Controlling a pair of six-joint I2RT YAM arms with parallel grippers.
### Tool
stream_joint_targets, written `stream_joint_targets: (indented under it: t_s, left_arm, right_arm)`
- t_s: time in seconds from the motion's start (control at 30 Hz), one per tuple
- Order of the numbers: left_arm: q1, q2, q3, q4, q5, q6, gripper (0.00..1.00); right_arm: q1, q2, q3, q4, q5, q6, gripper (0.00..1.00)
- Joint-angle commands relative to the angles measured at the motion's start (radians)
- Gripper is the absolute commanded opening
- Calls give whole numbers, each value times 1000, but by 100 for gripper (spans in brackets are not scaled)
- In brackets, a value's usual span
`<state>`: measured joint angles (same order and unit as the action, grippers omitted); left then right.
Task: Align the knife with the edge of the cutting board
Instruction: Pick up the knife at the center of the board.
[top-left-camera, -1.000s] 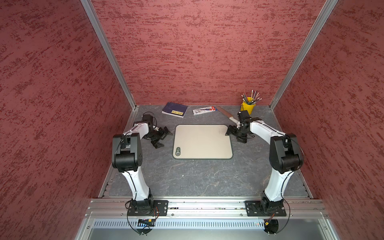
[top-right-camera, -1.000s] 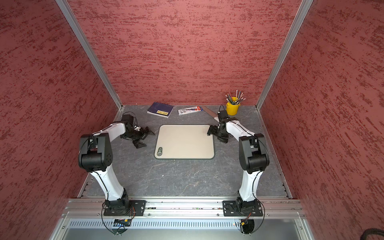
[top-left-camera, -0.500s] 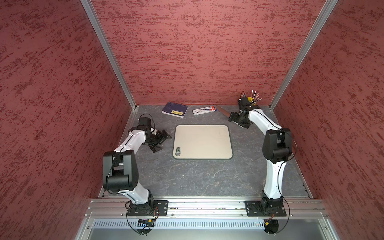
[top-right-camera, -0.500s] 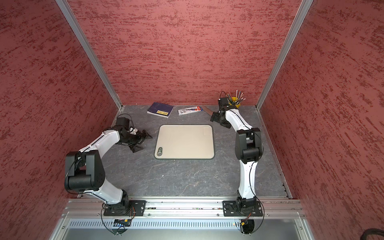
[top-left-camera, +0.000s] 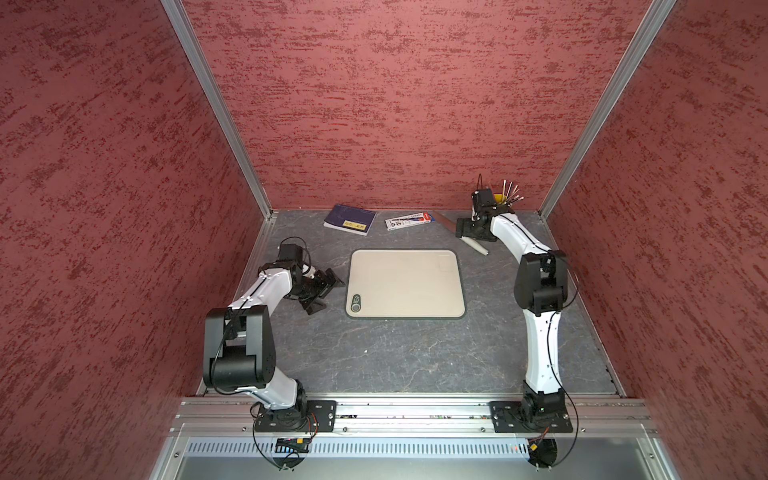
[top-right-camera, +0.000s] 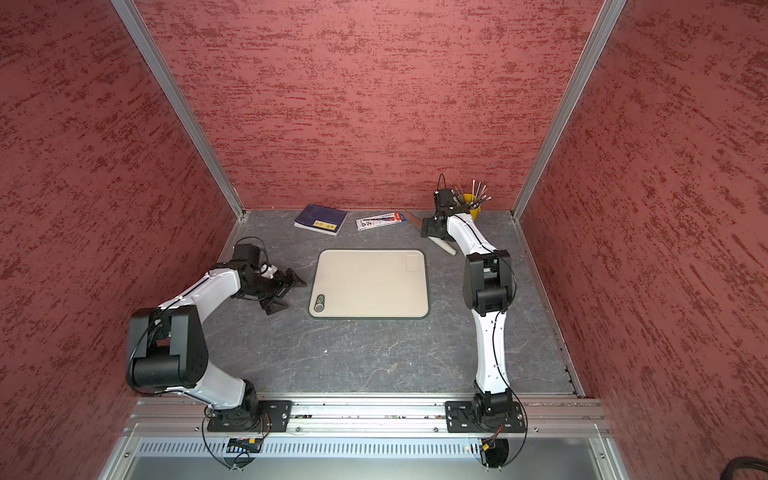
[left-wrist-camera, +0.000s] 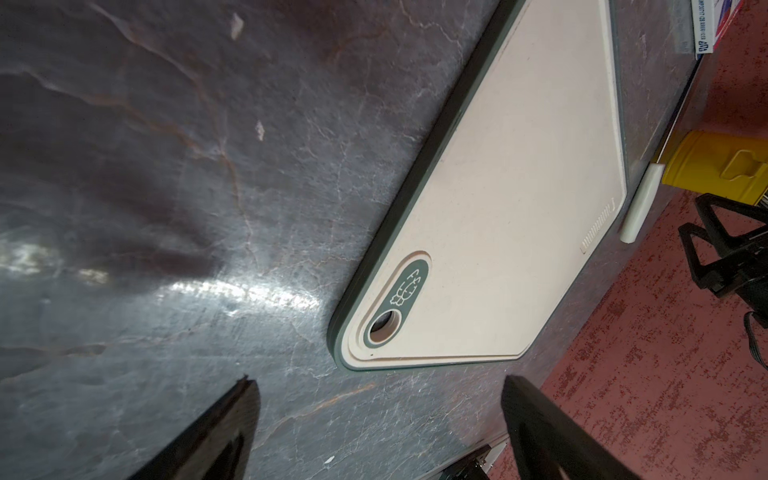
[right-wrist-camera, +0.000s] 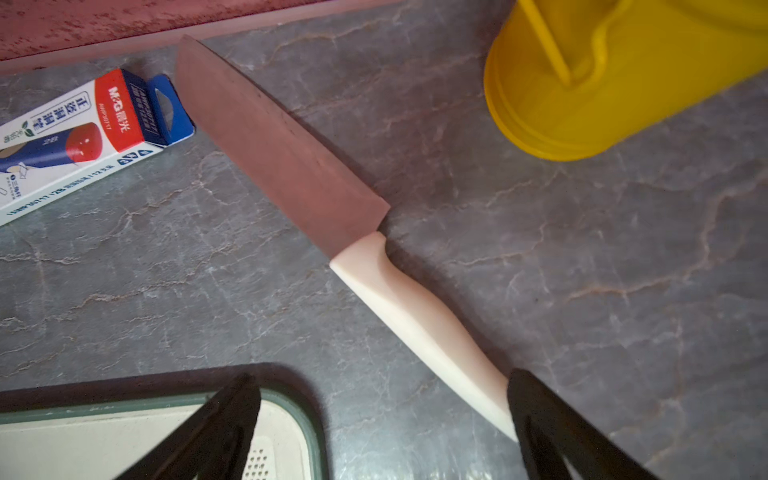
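The knife (right-wrist-camera: 374, 266) lies aslant on the table behind the cutting board's far right corner, its blade (top-left-camera: 444, 221) toward the back wall and its off-white handle (top-left-camera: 477, 246) toward the board. The beige cutting board (top-left-camera: 405, 284) lies flat in the middle in both top views (top-right-camera: 370, 284). My right gripper (right-wrist-camera: 380, 376) hangs open just over the handle's end, and one finger (right-wrist-camera: 552, 419) hides the handle's tip. My left gripper (top-left-camera: 326, 293) is open and empty, low beside the board's left edge near the corner hole (left-wrist-camera: 384, 326).
A white printed packet (right-wrist-camera: 83, 137) lies just beside the blade tip. A yellow cup of brushes (right-wrist-camera: 602, 75) stands close behind the knife in the back right corner. A dark blue book (top-left-camera: 350, 219) lies at the back. Red walls close three sides.
My right gripper has moved from the board's far right corner back toward the wall and now hangs over the knife. My left arm has folded lower, its gripper shifting slightly nearer the front.
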<state>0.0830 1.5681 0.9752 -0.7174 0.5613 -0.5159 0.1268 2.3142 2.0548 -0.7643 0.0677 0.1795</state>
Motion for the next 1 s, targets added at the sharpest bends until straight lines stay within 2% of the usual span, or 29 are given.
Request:
stream_joint_targets:
  t_s: [0.0,0.33,0.57,0.83,0.97]
  left_arm:
    - [-6,28,30,36,25,-9,95]
    - [-35,85,72,39,16,-29,95]
    - [-64,107,77,70,17,-90,94]
    - [-109,116,70,97,15,-116,93]
    - [-118,108,57,96,11,-111,93]
  right_arm:
    - [-7,39,66,28,-5,-116,98]
    - [-19,152,184,-17,-73,-140,98]
    - [-31,182,178,-79,-63,-132,97]
    - [-42,184,159,-160,-55,-97,90]
    - [-41,182,154,-195,-77,-85,83]
